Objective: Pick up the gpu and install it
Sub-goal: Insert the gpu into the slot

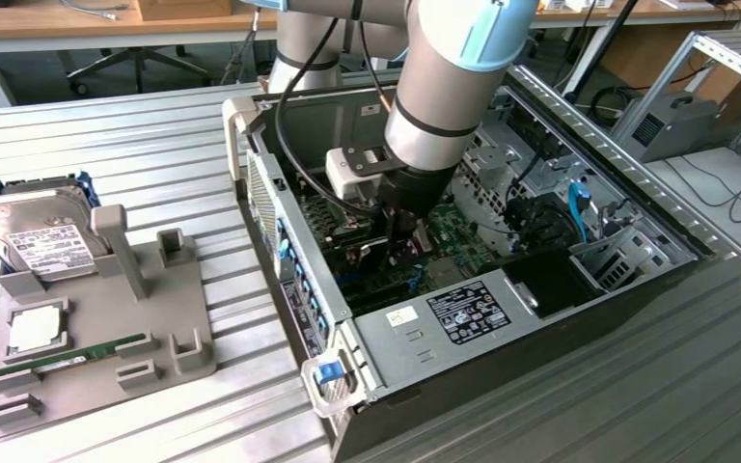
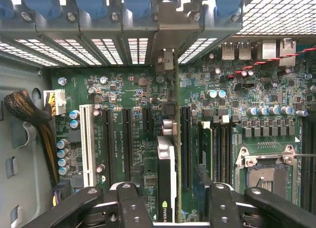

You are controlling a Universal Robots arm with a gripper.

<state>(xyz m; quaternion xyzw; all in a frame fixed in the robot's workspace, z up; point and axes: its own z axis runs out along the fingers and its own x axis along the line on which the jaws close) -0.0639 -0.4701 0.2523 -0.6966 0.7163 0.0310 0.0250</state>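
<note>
The gpu [image 2: 167, 154] stands on edge on the green motherboard [image 2: 123, 99] inside the computer case [image 1: 474, 318]. Its metal bracket [image 2: 168, 35] sits against the case's rear slot wall. My gripper [image 2: 170, 201] straddles the card's near end. The black fingers [image 2: 131, 203] are spread, with a gap showing on each side of the card, so the gripper is open and holds nothing. In the exterior view the gripper [image 1: 403, 241] reaches straight down into the case, and the arm hides the card.
Left of the case in the exterior view, a grey holder [image 1: 151, 318] carries a hard drive [image 1: 36, 236], a processor chip [image 1: 36, 328] and a RAM stick [image 1: 68, 359]. Blue slot latches [image 2: 138, 3], capacitors, a sleeved cable bundle [image 2: 29, 109] and the CPU socket [image 2: 266, 173] surround the card.
</note>
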